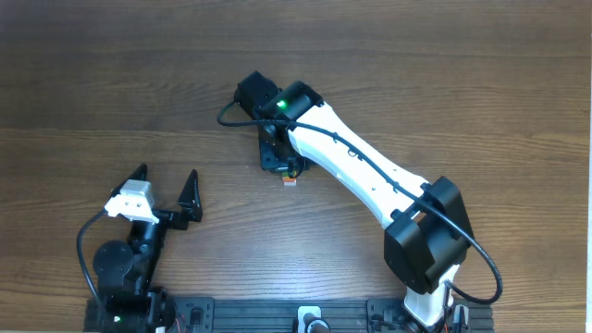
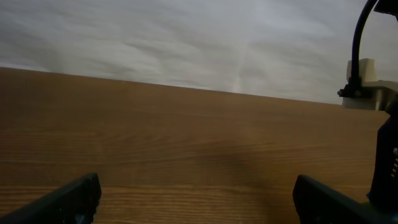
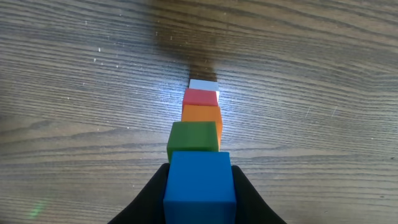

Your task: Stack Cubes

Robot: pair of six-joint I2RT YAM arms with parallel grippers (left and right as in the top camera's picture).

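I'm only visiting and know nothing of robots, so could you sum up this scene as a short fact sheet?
surface: wooden table
stack, top to bottom: blue cube, green cube, orange cube, red cube, white cube
right gripper: closed on the blue cube atop the stack
left gripper: open, empty, apart from the stack

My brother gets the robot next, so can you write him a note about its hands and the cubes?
Left hand: open, empty, high over the table.
Right hand: shut on the blue cube, right above the tower.
Tower, top down: green cube, orange cube, red cube, white cube.
Done: four stacked.
Left: settle blue on green (can't tell if touching), then let go.
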